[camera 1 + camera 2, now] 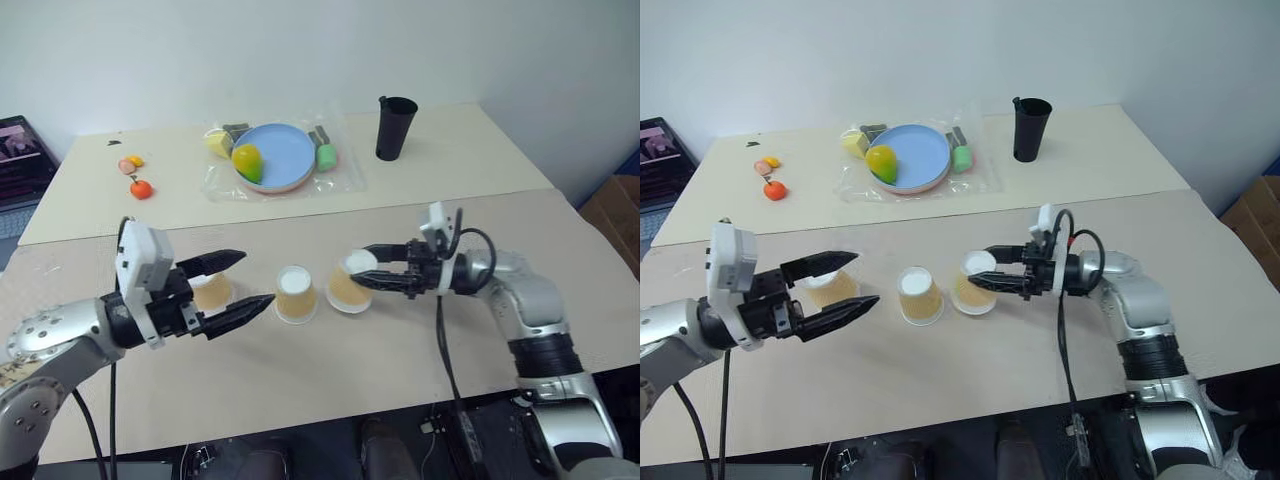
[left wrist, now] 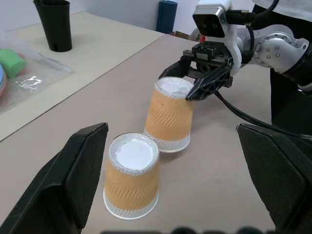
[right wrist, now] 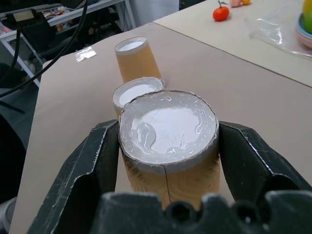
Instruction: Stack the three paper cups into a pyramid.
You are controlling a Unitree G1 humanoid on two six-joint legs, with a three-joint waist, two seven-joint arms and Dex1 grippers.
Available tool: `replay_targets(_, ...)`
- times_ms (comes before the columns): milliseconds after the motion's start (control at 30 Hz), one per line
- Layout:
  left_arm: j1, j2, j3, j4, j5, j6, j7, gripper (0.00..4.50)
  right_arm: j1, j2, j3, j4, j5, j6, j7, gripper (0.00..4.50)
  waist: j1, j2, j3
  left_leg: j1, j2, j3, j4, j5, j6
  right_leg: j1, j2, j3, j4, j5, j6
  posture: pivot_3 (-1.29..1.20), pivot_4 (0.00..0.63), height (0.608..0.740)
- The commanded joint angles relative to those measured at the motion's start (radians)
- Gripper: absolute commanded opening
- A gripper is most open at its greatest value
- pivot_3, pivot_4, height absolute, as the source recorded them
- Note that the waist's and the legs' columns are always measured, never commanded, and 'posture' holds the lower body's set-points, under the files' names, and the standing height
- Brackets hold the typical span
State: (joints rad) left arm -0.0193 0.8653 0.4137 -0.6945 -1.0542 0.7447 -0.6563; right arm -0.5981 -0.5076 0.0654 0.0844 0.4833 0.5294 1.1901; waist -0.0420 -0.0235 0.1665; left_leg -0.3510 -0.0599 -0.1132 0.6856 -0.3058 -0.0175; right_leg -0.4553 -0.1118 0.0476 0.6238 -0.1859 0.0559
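Three tan-orange paper cups stand upside down in a row on the near table. My right gripper is shut on the white base end of the right cup, which stands upright with its rim flat on the table. From the right wrist view its black fingers press both sides of that cup. The middle cup stands free right beside it. My left gripper is open and hovers raised over the left cup, pointing toward the middle cup.
On the far table stand a tall black cup and a blue plate with toy fruit on a clear plastic sheet. Small orange toys lie at its left. A seam divides the two tables. A cardboard box sits at the right.
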Motion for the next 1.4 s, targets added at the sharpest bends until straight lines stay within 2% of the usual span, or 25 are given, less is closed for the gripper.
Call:
replay_targets(33, -0.007, 0.01, 0.016, -0.032, -0.011, -0.009, 0.014, 4.5, -0.001, 0.011, 0.004, -0.019, -0.001, -0.038, 0.005, 2.79, 0.003, 0.0, 0.0, 0.0, 0.0, 0.0, 0.0, 0.0, 0.0, 0.0, 0.0, 0.0, 0.0, 0.0, 0.0, 0.0, 0.15, 0.735)
replay_targets(833, -0.066, -0.018, -0.048, -0.008, 0.0, -0.021, 0.032, 4.5, 0.007, 0.083, 0.059, 0.091, -0.088, -0.161, -0.005, 2.79, -0.003, 0.0, 0.0, 0.001, 0.0, 0.0, 0.0, 0.0, 0.0, 0.0, 0.001, 0.0, 0.0, 0.0, 0.0, 0.0, 0.15, 0.735)
replay_targets(900, -0.063, -0.023, -0.053, -0.012, 0.005, -0.023, 0.034, 4.5, -0.003, 0.095, 0.053, 0.117, -0.094, -0.172, -0.019, 3.8, -0.004, 0.0, 0.0, 0.001, 0.001, 0.0, 0.0, 0.0, 0.0, 0.0, 0.001, 0.0, 0.0, 0.0, 0.0, 0.0, 0.15, 0.735)
replay_targets(933, -0.063, -0.026, -0.054, -0.012, 0.007, -0.024, 0.036, 4.5, -0.006, 0.094, 0.055, 0.122, -0.095, -0.169, -0.017, 3.85, -0.004, 0.0, 0.0, 0.001, 0.001, 0.0, 0.0, 0.0, 0.0, 0.0, 0.001, 0.0, 0.0, 0.0, 0.0, 0.0, 0.15, 0.735)
replay_targets(1000, -0.064, -0.031, -0.059, -0.012, 0.01, -0.026, 0.038, 4.5, -0.009, 0.086, 0.063, 0.125, -0.099, -0.15, -0.012, 4.44, -0.002, 0.0, 0.0, 0.002, 0.001, 0.001, 0.0, 0.0, 0.0, 0.0, 0.001, 0.001, 0.001, 0.0, 0.0, 0.0, 0.15, 0.735)
replay_targets(1267, -0.087, -0.051, -0.09, 0.011, 0.029, -0.034, 0.025, 4.5, 0.003, -0.002, 0.034, 0.015, -0.005, 0.015, 0.063, 4.44, 0.0, 0.0, 0.0, 0.001, 0.001, 0.001, 0.0, 0.0, 0.0, 0.0, 0.001, 0.0, 0.0, 0.0, 0.0, 0.0, 0.15, 0.735)
replay_targets(1400, -0.124, -0.074, -0.125, 0.051, 0.044, -0.041, 0.004, 4.5, 0.011, -0.063, -0.034, -0.093, 0.091, 0.128, 0.048, 4.44, 0.001, 0.0, 0.0, 0.001, 0.001, 0.001, 0.0, 0.0, 0.0, 0.0, 0.001, 0.0, 0.0, 0.0, 0.0, 0.0, 0.15, 0.735)
